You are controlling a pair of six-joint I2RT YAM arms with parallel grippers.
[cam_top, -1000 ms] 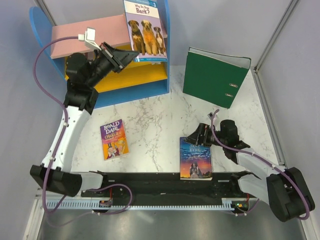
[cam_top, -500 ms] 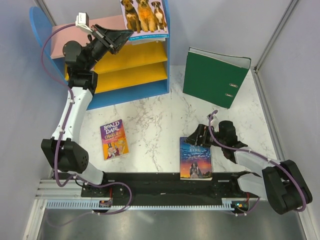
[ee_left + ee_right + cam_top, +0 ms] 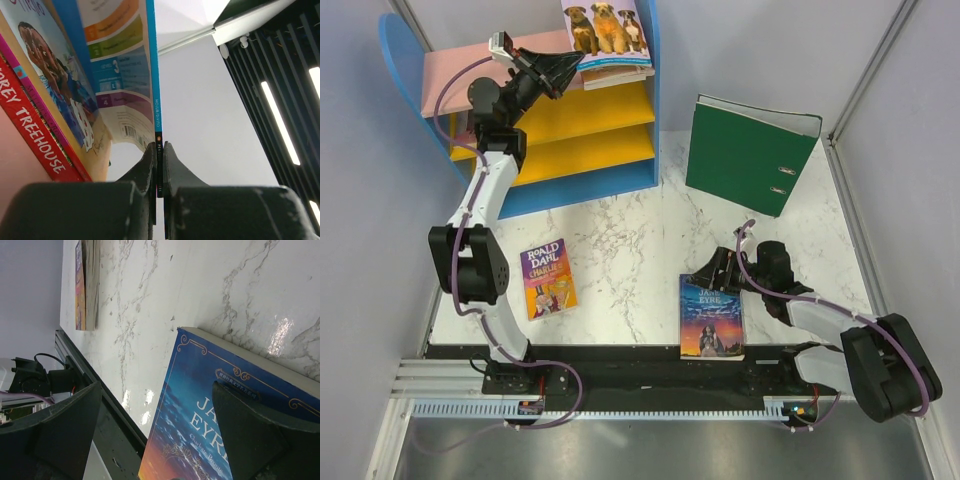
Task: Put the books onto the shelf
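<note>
Left tool (image 3: 159, 167) clamping dog book (image 3: 610, 30), red Treehouse (image 3: 35, 130) wrist-view only

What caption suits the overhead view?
Left gripper holds the dog book atop the shelf; right gripper open at the edge of Jane Eyre.

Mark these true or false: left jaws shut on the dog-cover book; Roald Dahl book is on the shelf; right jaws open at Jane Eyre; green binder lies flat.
1. The left jaws are shut on the dog-cover book. True: they pinch its edge, up at the shelf.
2. The Roald Dahl book is on the shelf. False: it lies flat on the table, cover up.
3. The right jaws stand open at the Jane Eyre book. True: nothing is gripped.
4. The green binder lies flat. False: it stands upright, right of the shelf.
</note>
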